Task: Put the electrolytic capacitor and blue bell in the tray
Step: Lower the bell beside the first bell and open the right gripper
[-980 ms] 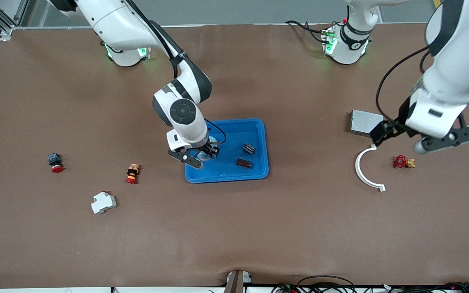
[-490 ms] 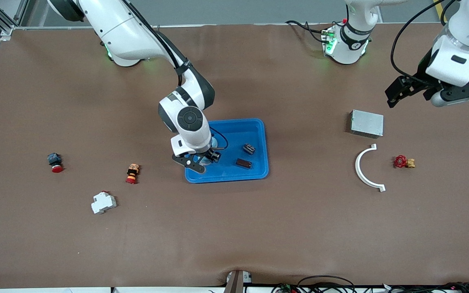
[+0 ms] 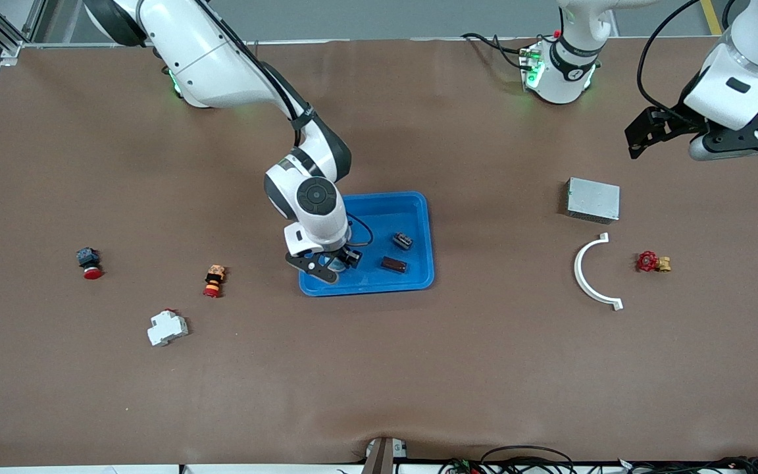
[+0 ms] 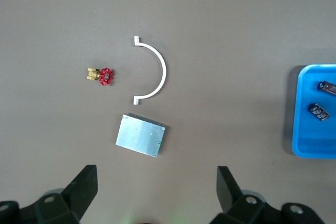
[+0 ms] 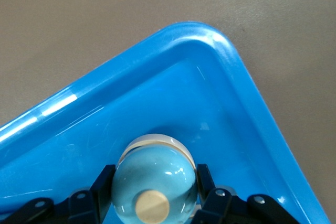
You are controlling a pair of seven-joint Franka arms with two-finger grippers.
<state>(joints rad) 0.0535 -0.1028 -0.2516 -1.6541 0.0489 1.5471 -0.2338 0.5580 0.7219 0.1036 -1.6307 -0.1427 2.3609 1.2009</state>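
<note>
right gripper low in tray, apparently gripping blue bell

Bright, even overhead light; soft shadows beneath the arms, white glare streaks on the tray rim.

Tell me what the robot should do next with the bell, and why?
Probably open the right gripper and let go. It holds the blue bell between its fingers, low inside the tray, so the bell likely just needs releasing. Two small dark parts already lie in the tray. The left gripper waits, open, over the table near the metal box.
</note>
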